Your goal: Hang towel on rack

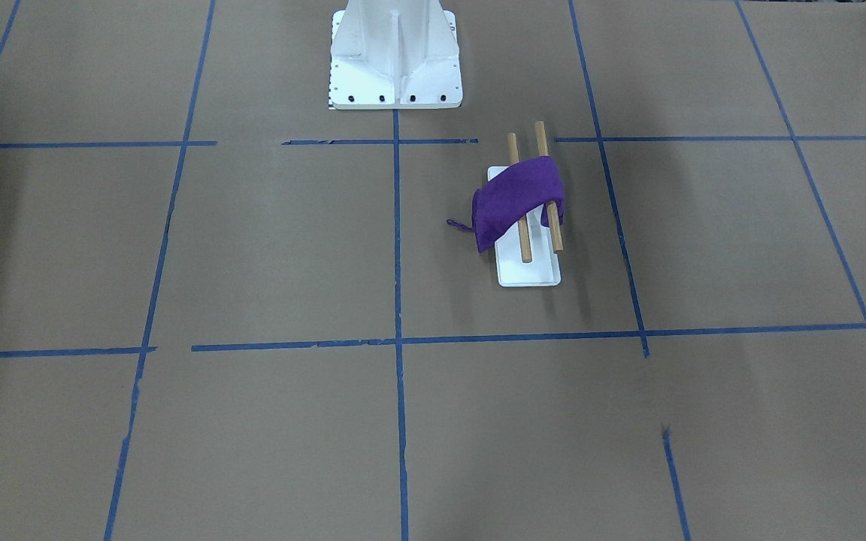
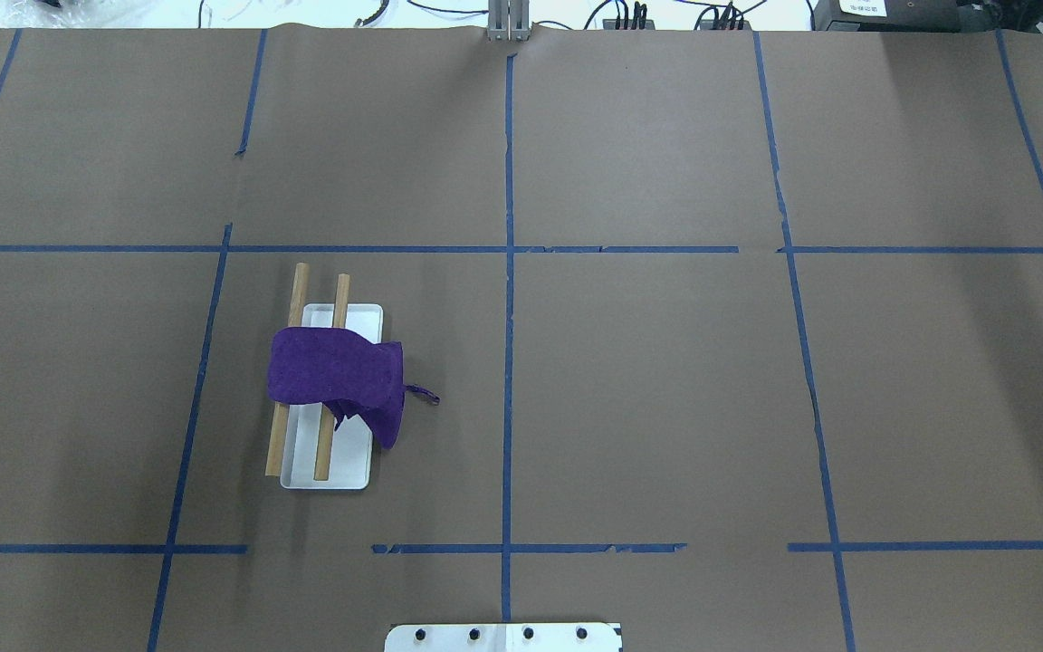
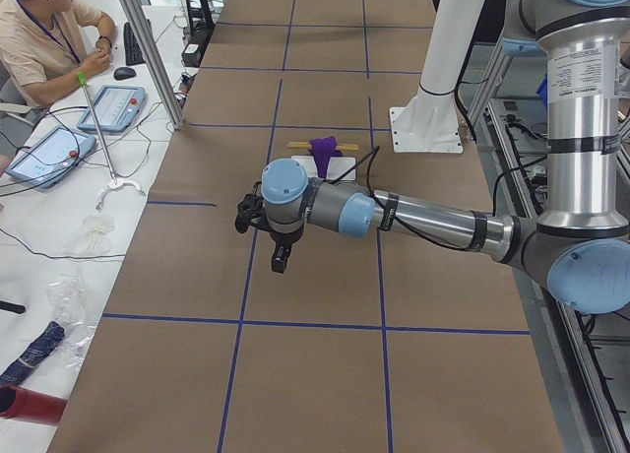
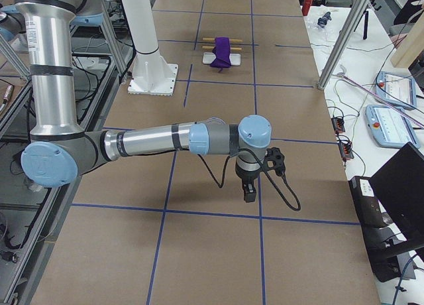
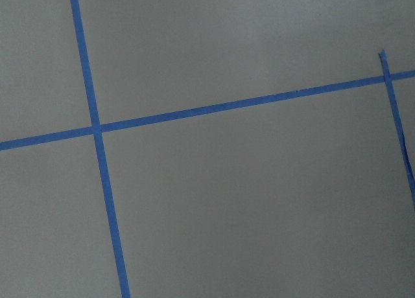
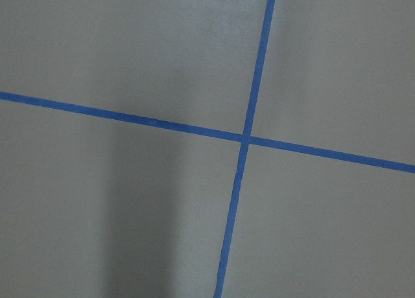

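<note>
Front-facing, towel: the purple towel lies draped across both dowels of the rack, over the middle of their length.
Front-facing, towel's look: it is bunched and sags lower off one side of the rack, where its loop tag sticks out.
Overhead, towel: it covers the middle of the dowels, and its longer fold hangs beside the rack's white base on the side toward the table's centre tape line.
Exterior left, tool: the left gripper points down over the brown paper, well apart from the rack. Nothing shows in it. It is wide open.
Exterior left, writing: a label on the upright arm segment is too small to read.
Exterior right, tool: the right gripper points down, well apart from the rack, with nothing seen in it. It is wide open.
Left wrist: brown paper crossed by blue tape.
Right wrist: brown paper with a tape crossing.
</note>
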You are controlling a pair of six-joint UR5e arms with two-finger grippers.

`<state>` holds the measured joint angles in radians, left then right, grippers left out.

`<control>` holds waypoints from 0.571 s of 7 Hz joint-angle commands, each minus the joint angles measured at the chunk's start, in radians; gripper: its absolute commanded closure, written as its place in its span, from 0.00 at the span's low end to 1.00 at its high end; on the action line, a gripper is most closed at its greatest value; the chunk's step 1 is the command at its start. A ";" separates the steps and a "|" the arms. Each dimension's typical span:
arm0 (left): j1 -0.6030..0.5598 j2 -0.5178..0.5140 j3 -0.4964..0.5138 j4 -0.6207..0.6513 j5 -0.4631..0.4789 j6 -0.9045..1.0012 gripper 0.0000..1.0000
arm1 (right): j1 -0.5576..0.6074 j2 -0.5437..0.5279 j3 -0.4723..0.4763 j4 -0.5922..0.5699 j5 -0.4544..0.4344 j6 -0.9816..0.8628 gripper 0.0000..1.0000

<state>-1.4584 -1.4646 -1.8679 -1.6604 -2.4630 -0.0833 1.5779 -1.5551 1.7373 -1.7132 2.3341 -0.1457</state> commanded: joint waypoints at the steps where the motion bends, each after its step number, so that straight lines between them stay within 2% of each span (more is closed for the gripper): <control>1: 0.000 0.009 0.024 -0.005 0.007 0.004 0.00 | -0.004 -0.010 0.002 0.004 -0.012 0.002 0.00; 3: -0.002 0.045 0.073 -0.047 0.006 0.051 0.00 | -0.039 -0.011 0.005 0.006 -0.013 0.005 0.00; 4: -0.023 0.105 0.043 -0.048 -0.003 0.056 0.00 | -0.052 -0.011 0.021 0.004 -0.004 0.006 0.00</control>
<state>-1.4645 -1.4138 -1.8097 -1.6999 -2.4591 -0.0417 1.5432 -1.5657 1.7455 -1.7079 2.3246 -0.1421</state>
